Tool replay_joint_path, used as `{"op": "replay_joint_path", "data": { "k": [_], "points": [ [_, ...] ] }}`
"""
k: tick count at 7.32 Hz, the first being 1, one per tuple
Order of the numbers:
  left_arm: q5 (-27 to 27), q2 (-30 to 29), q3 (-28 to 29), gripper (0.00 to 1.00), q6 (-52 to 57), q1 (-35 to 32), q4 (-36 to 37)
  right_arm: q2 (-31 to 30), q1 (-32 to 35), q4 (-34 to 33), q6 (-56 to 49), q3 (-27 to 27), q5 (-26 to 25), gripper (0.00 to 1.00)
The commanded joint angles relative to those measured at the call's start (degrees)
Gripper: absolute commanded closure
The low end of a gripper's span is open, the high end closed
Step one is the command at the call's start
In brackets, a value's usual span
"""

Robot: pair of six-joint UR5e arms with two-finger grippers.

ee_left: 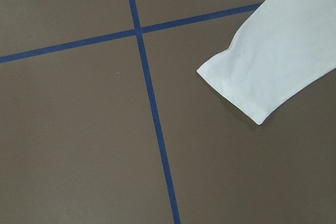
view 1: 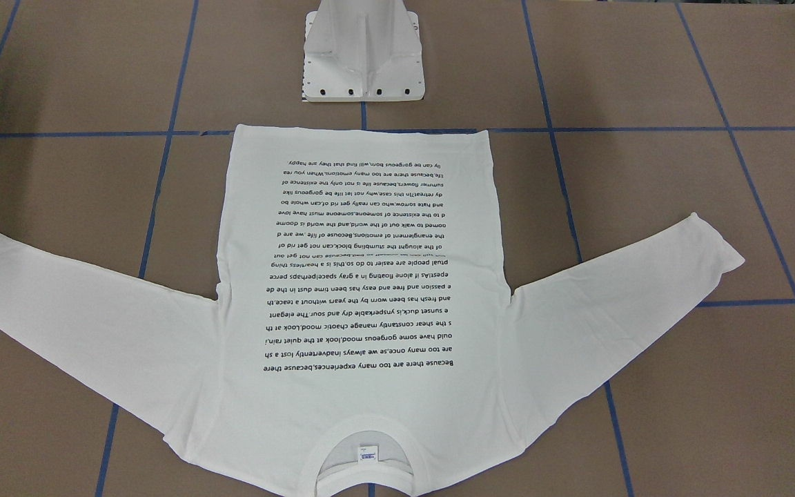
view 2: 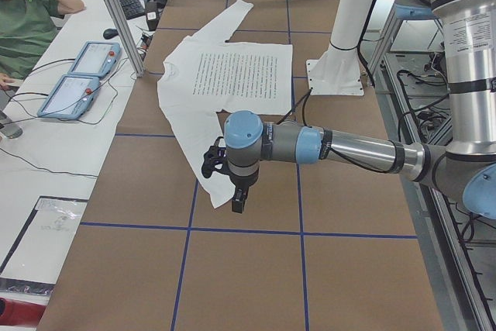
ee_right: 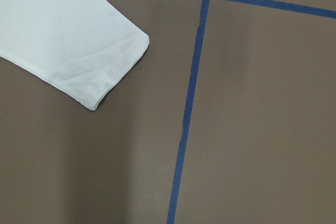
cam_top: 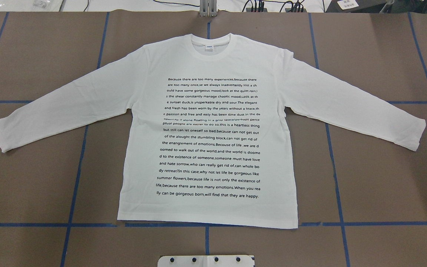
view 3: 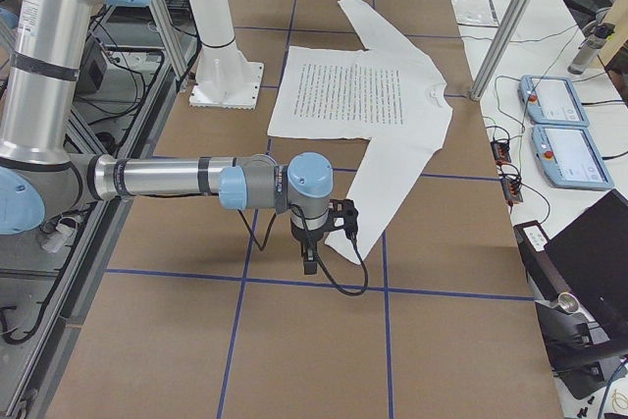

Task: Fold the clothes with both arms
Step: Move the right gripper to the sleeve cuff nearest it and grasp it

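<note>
Left gripper (view 2: 239, 202) points down over the brown surface (cam_top: 24, 178), close to the cuff end of the left sleeve (cam_top: 69, 100); only the side view shows it, so I cannot tell whether its fingers are spread or pressed together; the left wrist view shows that cuff (ee_left: 247, 77) lying flat, just beside a crossing of blue tape lines (cam_top: 32, 224). The shirt (cam_top: 139, 148) lies flat and unfolded in the middle of the surface, printed side up, both sleeves stretched out and slanting toward the robot; its collar (cam_top: 210, 46) lies at the far edge from the robot, its hem along a tape line near the white base (cam_top: 206, 260); the block of black text (cam_top: 209, 137) fills the chest. The right sleeve (cam_top: 354, 107) reaches out to the other side; its cuff (ee_right: 110, 61) rests flat near another tape crossing; the right gripper (view 3: 310, 262) points down over the surface by that cuff, and I cannot tell whether it is spread or pressed together either.
</note>
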Motion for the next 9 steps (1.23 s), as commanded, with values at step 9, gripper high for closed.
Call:
{"op": "replay_joint_path", "data": {
  "k": [9],
  "points": [
    [1.8, -9.4, -0.05, 0.0, -1.93, -0.68, -2.91, 5.26, -4.4, 11.91, 5.05, -4.71, -0.49, 0.0]
  ]
}}
